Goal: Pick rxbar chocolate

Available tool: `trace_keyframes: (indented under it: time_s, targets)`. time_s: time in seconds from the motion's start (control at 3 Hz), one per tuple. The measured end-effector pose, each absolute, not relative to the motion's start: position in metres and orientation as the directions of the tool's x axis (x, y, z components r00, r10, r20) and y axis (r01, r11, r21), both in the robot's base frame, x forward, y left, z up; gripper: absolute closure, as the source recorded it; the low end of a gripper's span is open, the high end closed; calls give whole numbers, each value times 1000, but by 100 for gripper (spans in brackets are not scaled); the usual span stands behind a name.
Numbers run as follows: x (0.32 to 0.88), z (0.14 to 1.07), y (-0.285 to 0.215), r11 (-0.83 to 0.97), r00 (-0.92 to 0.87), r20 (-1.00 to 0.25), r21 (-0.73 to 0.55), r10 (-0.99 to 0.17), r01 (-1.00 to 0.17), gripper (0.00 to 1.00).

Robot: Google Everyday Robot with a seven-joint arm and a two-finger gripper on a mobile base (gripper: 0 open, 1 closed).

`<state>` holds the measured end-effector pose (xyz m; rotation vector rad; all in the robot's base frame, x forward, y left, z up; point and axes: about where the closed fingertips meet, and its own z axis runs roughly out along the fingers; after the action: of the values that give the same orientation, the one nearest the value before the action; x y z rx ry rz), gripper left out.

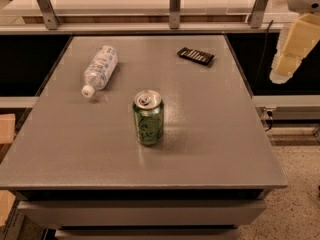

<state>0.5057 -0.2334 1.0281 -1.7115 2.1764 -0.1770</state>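
A grey desk (pixel 215 139) is seen from above and from its near side. The chocolate bar (pixel 195 56), a small flat black wrapped piece with faint pale lines, is found lying flat near the far right corner of the desk, turned slightly askew to the desk's edges. Nothing is touching it.

The tool (pixel 282 70) is seen as a pale cream part at the far right, held in the air beyond the right edge of the desk, well apart from the bar and over no part of the desk top. It is released, not clenched.

A green can (pixel 148 117) is stood upright near the middle of the desk. A clear plastic bottle (pixel 100 69) is laid on its side at the far left, its white cap pointed toward the near side.
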Motion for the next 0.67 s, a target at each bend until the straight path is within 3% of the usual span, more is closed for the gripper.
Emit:
trace_keyframes:
  time_s: [0.67]
  targets:
    - [551,1037,-229,330,-252,-283,-275,-925,-903,0]
